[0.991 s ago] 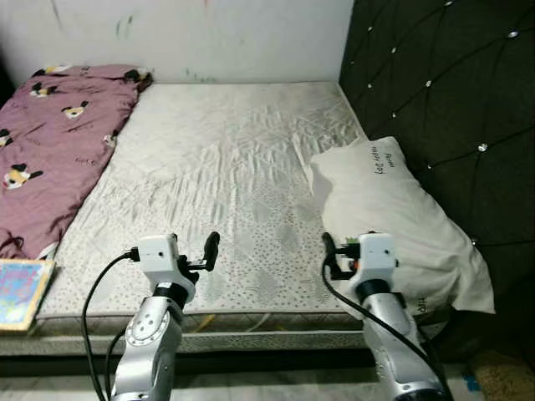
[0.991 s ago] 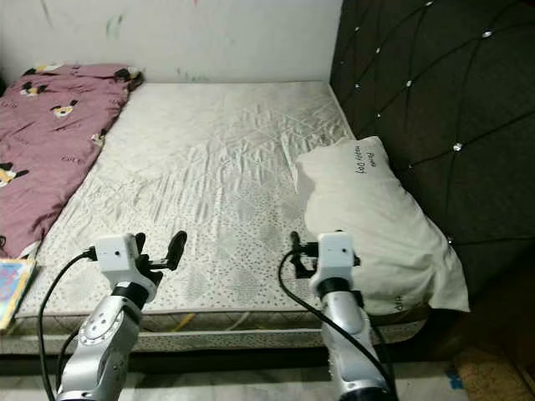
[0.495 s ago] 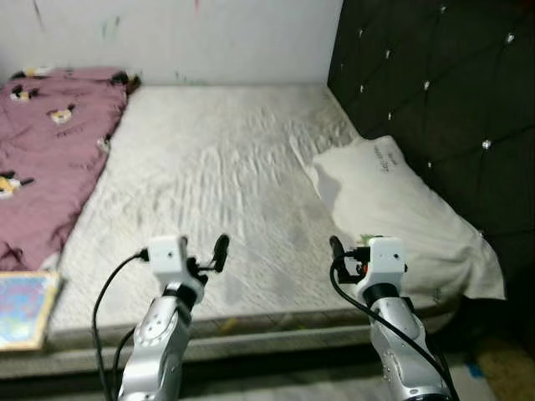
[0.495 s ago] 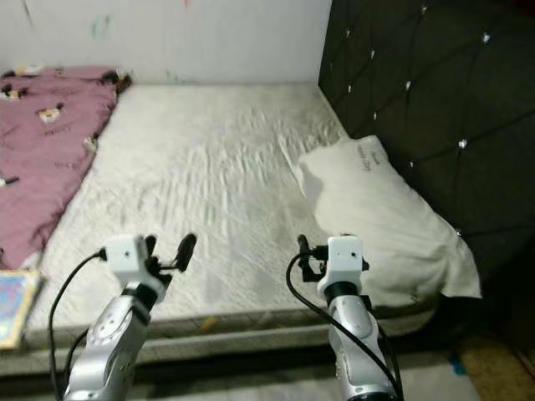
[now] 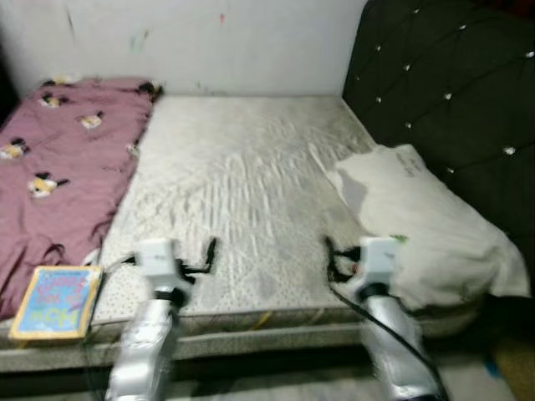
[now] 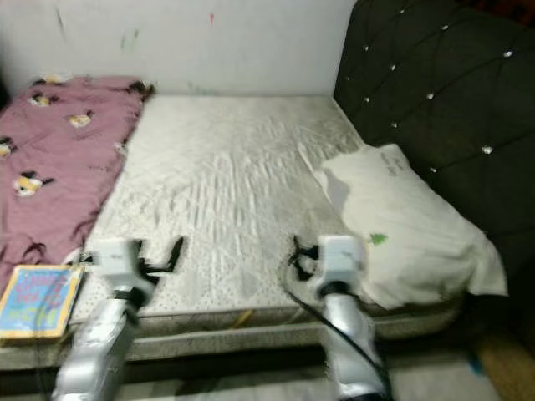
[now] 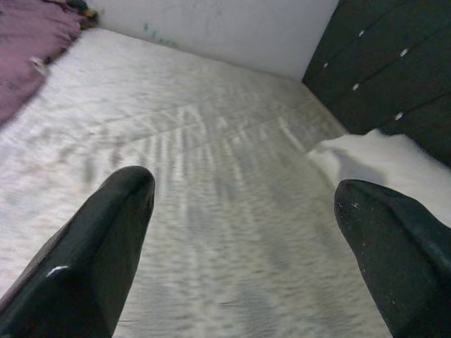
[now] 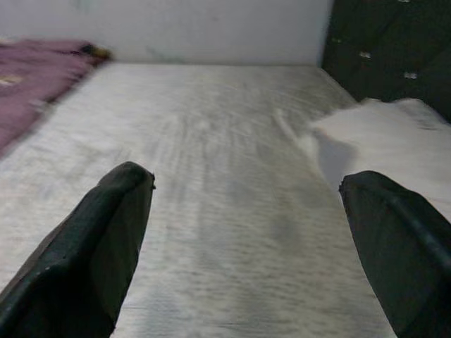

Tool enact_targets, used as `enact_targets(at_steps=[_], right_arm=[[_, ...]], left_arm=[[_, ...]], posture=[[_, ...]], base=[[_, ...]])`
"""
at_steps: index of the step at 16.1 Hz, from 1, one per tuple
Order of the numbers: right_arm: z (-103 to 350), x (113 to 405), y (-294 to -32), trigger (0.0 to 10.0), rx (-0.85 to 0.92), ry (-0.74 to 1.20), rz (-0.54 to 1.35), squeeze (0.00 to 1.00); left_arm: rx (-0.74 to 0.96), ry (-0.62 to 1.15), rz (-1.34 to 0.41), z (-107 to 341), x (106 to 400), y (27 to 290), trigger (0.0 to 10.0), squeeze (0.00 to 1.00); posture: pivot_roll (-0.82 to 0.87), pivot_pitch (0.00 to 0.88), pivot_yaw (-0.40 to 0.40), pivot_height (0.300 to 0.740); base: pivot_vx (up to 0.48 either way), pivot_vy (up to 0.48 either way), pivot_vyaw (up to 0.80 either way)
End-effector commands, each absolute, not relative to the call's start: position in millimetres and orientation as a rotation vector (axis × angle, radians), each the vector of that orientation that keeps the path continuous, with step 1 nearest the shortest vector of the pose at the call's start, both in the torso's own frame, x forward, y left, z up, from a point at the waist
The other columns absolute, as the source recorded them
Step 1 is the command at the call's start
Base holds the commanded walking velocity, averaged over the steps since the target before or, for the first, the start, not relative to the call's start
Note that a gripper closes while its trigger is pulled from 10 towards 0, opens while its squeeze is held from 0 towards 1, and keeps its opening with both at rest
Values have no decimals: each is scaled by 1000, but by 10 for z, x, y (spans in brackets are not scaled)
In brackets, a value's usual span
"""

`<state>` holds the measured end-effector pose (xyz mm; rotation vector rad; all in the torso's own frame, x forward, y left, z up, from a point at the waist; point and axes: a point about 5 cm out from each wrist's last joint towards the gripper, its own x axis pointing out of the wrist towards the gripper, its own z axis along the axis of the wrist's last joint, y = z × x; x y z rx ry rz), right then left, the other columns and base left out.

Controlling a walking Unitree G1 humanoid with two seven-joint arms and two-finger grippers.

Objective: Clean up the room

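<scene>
Two silver arms with boxy white wrist blocks, black cables looping off each, and each claw (left claw, right claw) has glossy black rounded fingers.

Bed: from the head camera I see a bare, pale quilted mattress, wrinkled in the middle, set against a white wall at the far end and a dark tufted headboard on the right. On it I count three items. Blanket: mauve with small cartoon prints, spread along the left side up to the far corner. Pillow: white, lying lengthwise along the right edge against the headboard, its near end overhanging the mattress edge. Book: colourful cover, flat at the near left corner, beside the blanket's near end.
</scene>
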<state>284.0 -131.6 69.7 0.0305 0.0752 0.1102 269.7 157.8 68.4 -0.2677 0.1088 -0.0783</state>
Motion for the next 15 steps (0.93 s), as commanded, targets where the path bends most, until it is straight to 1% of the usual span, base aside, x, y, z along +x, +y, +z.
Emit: enact_targets(at_steps=[1,6,10,13,14,15], right_arm=[[713,2846,-1393,10000,25,74,92,0],[711,2857,-1393,10000,28,79,95,0],[702,2876,-1389,10000,16,85,111,0],[692,2881,-1369,10000,-1,89,129,0],[689,2884,-1373,10000,6,91,128,0],[690,2889,-1377,10000,9,92,127,0]], left_arm=[[-277,96,-97,730,2720,1506,10000,0],[-277,91,-93,737,2732,1509,10000,0],[-271,74,-85,760,2739,1513,10000,0],[-251,59,-76,773,2745,1509,10000,0],[-252,59,-75,773,2746,1509,10000,0],[-253,59,-75,774,2748,1507,10000,0]], posture=[[6,0,11,740],[10,0,8,740],[16,0,1,740],[21,0,-5,740],[21,0,-5,740],[20,0,-8,740]], base=[[0,480,0],[0,453,0],[0,0,0],[0,0,800],[274,0,538],[285,0,0]])
